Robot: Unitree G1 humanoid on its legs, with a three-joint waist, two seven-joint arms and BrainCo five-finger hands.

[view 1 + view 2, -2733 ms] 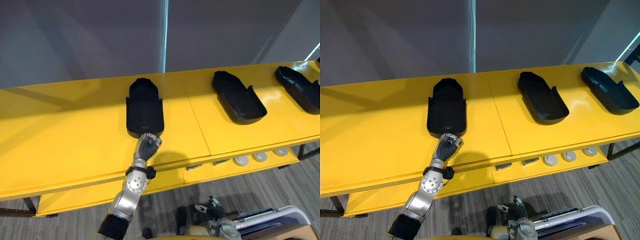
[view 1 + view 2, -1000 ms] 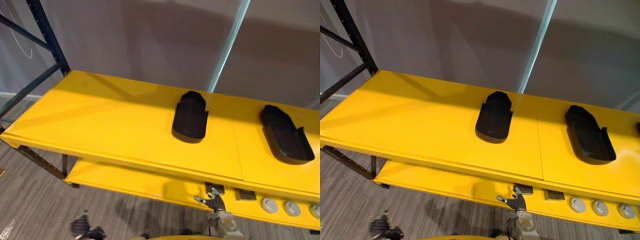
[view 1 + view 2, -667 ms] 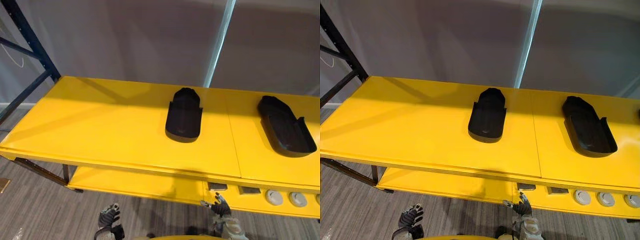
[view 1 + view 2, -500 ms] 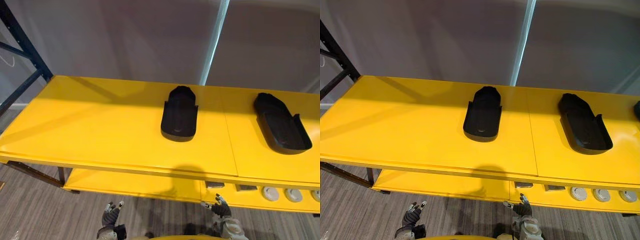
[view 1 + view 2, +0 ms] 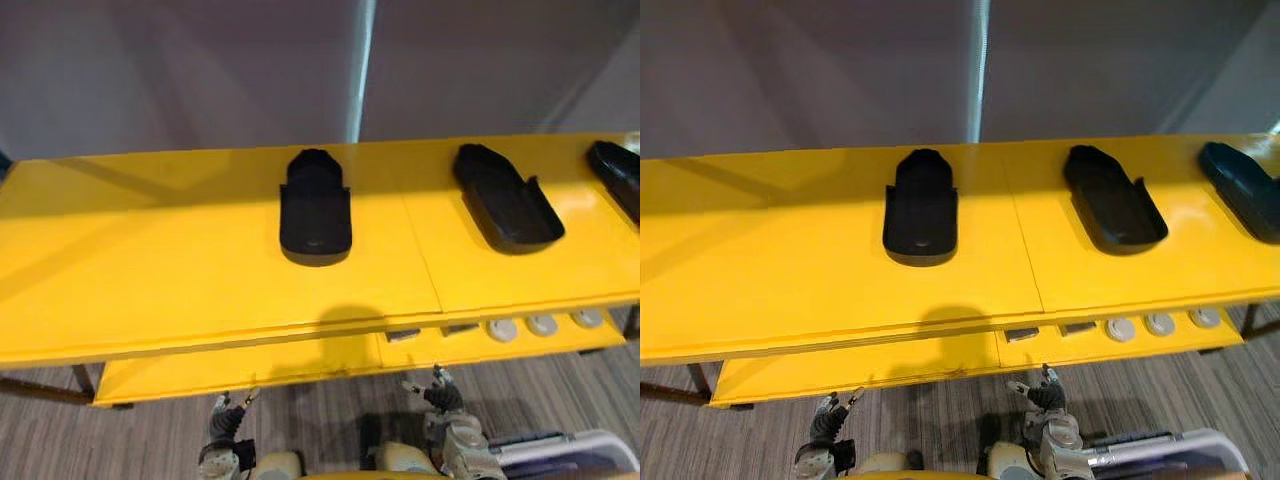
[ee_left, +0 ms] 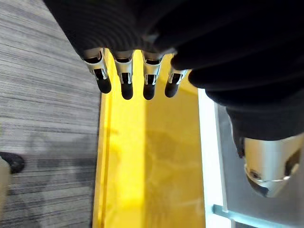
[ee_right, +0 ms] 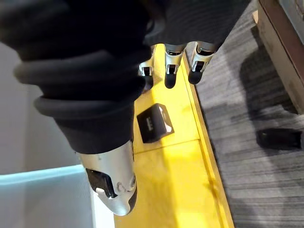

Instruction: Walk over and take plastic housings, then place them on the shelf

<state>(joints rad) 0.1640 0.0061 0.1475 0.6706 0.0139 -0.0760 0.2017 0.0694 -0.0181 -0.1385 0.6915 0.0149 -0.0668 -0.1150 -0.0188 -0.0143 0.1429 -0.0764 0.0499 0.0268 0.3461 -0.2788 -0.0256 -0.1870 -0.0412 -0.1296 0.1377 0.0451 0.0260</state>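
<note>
Three black plastic housings lie on the top board of the yellow shelf (image 5: 150,280): one in the middle (image 5: 315,205), one to its right (image 5: 505,195), and a third cut off by the right edge (image 5: 1245,190). My left hand (image 5: 225,430) hangs low in front of the shelf, below its front edge, open and empty. In the left wrist view its fingers (image 6: 126,80) point straight out over the lower yellow board. My right hand (image 5: 440,395) hangs low as well, open and empty, with straight fingers (image 7: 171,71).
The lower yellow board (image 5: 840,375) carries two small dark blocks (image 5: 1022,334) and three white discs (image 5: 1158,323); one block (image 7: 153,123) shows near my right hand. A grey wall stands behind the shelf. Grey striped floor lies below, and a white-rimmed object (image 5: 590,450) sits at the bottom right.
The camera has swung to the right, bringing the third housing into view. My left hand, at the middle housing earlier and then hanging curled, now hangs with straight fingers. The housings have not moved.
</note>
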